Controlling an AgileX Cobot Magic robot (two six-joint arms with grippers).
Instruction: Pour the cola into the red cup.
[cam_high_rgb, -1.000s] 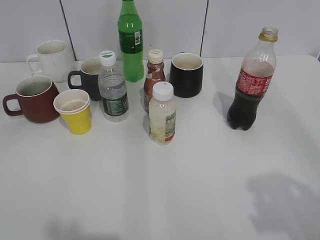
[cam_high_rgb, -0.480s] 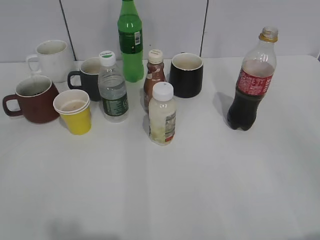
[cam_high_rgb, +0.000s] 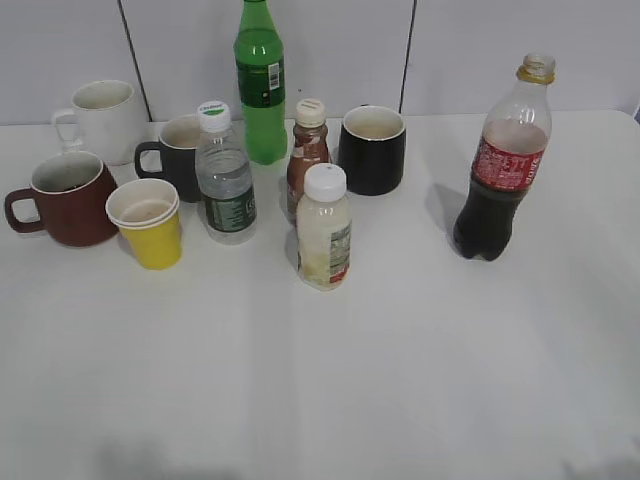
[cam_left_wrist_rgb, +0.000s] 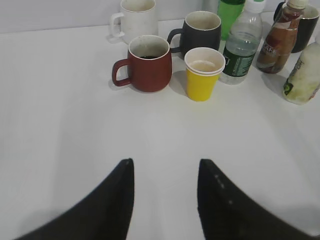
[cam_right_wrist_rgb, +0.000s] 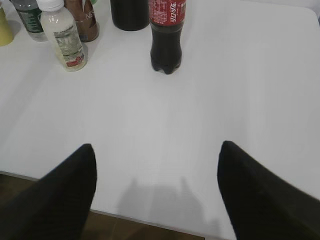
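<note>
From where I'm driving, the cola (cam_high_rgb: 502, 165) stands alone, open table (cam_high_rgb: 400, 380) on every side. The red cup (cam_high_rgb: 66, 198) is hemmed in: yellow paper cup (cam_high_rgb: 149, 222) close at right, white mug (cam_high_rgb: 105, 120) behind.

The cola (cam_high_rgb: 500, 160) is dark brown-black with a red label. The cup (cam_high_rgb: 64, 198) is red-brown. At its 3 o'clock sits a yellow cup (cam_high_rgb: 148, 222).

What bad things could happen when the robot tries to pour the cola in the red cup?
The cola bottle has no cap and stands far right, while the red cup sits far left, so carrying it across could slosh cola out. The path crosses a crowd of bottles, like the white-capped bottle, which might get knocked over. The yellow paper cup sits close beside the red cup, so a sloppy pour could land in it.
</note>
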